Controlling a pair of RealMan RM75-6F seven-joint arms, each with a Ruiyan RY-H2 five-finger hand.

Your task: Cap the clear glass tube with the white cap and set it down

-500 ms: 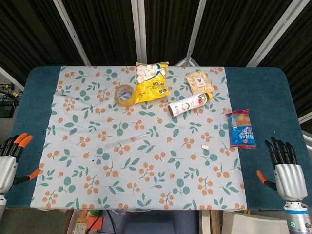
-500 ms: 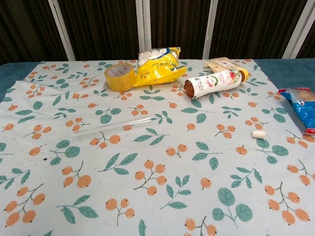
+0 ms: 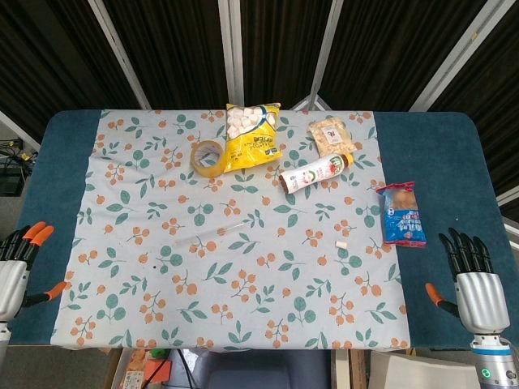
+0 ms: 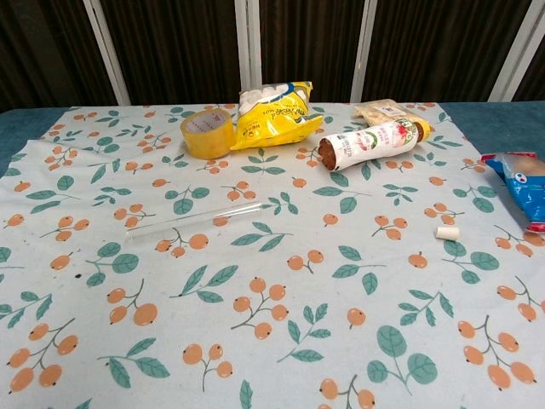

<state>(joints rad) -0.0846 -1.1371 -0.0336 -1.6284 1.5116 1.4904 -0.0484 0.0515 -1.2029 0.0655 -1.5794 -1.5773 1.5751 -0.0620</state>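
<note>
- The left hand rests at the near left corner of the table, over the blue edge, with its fingers spread and nothing in it; only the head view shows it.
- The right hand is at the near right corner, also over the blue edge, fingers apart and pointing away from the robot, holding nothing.
- The clear glass tube lies flat on the floral tablecloth, far to the right of the left hand and further from the robot than it. It lies at a slant, and its end toward the right hand is the further one. It has no cap on it.
- The white cap lies alone on the cloth, to the left of the right hand and a little beyond it, well apart from the tube.
- The blue snack packet lies just beyond the right hand, at the border of the cloth.
- Far beyond both hands, near the back of the table, are a roll of yellow tape, a yellow bag of marshmallows just beside the tape, a white bottle lying on its side, and a clear bag of pale snacks behind that bottle.
</note>
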